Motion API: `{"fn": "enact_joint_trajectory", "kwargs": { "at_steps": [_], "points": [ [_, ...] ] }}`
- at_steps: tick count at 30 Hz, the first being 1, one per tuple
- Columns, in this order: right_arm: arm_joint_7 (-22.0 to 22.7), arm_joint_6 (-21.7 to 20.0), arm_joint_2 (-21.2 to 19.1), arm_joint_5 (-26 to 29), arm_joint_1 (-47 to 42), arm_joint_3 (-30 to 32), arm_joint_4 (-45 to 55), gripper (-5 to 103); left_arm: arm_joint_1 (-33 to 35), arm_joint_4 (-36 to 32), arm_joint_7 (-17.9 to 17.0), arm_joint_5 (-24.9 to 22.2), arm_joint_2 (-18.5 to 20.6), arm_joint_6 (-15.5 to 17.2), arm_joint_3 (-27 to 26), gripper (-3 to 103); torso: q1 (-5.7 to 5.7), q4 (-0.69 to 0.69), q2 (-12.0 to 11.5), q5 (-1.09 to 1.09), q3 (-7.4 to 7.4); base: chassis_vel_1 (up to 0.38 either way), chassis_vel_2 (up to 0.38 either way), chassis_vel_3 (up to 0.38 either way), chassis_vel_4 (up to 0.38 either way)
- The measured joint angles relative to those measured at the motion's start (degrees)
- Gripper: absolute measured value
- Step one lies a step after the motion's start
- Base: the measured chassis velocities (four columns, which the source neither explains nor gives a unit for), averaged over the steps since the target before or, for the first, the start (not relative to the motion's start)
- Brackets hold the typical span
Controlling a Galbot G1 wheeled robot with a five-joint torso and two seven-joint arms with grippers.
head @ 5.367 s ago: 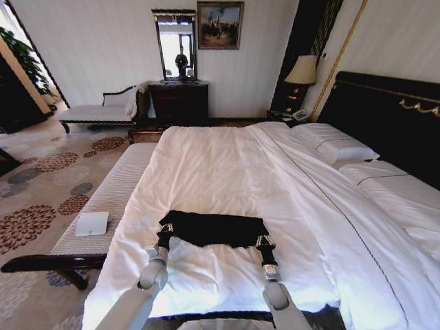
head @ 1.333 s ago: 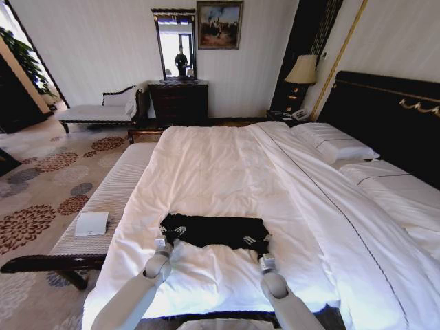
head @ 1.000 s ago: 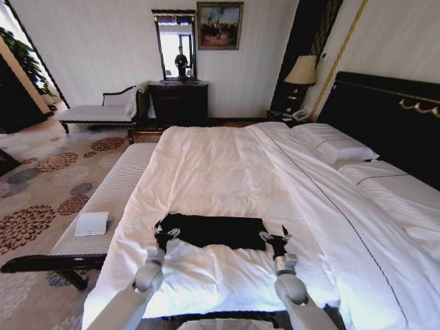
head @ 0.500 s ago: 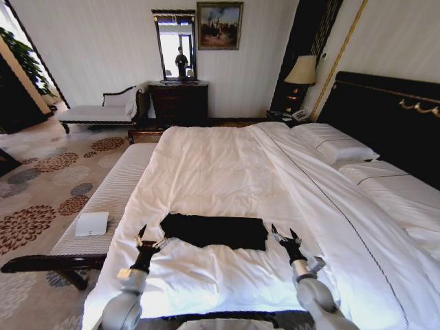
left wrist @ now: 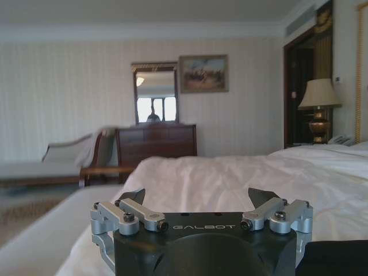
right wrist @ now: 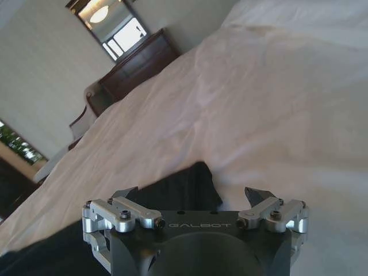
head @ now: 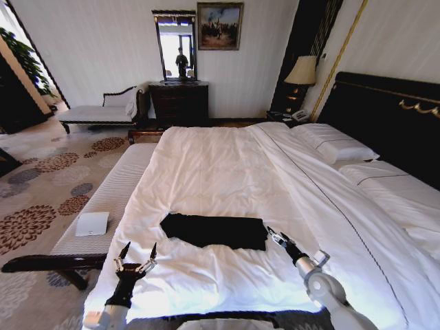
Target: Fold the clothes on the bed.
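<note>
Since the black soft-fabric T-shirt lies as a flat folded band near the foot of the big white-duveted bed, both arms stand clear: the left pincer, spread wide and empty, near the bed's left edge; the right pincer, also wide, just beside the shirt's right end. A pale striped bench with a white pad flanks the bed; nothing blocks the shirt.

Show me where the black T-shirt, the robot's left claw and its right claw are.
black T-shirt (head: pixel 214 231): head view, middle of the folded fabric.
left gripper (head: pixel 135 255): head view, midway between its spread fingertips.
right gripper (head: pixel 277 236): head view, midway between its open fingertips.
</note>
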Motion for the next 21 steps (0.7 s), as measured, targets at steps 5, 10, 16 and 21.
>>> {"fn": "enact_joint_trajectory", "kwargs": {
  "at_steps": [5, 10, 16, 21],
  "points": [
    [-1.9, -3.4, -1.4, 0.5, 1.1, -0.8, -1.8, 100, 1.3, -3.5, -0.7, 0.2, 0.0, 0.1, 0.8, 100, 0.01, 0.00, 0.0, 0.01, 0.00, 0.000, 0.000, 0.000, 0.000],
    [-2.7, -6.0, -1.6, -0.2, 2.6, -1.4, -3.3, 100, 1.9, -5.3, -1.4, 0.6, -0.1, 0.4, 2.1, 100, 0.01, 0.00, 0.0, 0.01, 0.00, 0.000, 0.000, 0.000, 0.000],
    [-2.7, -7.3, -1.5, -0.4, 4.4, -2.3, -4.4, 100, 2.3, -6.3, -2.4, -0.1, 0.1, 1.8, 2.5, 100, 0.01, 0.00, 0.0, 0.01, 0.01, 0.000, 0.000, 0.000, 0.000],
    [-2.6, -8.5, -1.5, -0.4, 5.8, -3.0, -5.4, 100, 2.3, -6.4, -2.5, -0.4, 0.1, 2.2, 2.5, 100, 0.01, 0.00, 0.0, 0.00, 0.00, 0.000, 0.000, 0.000, 0.000]
  ]
}}
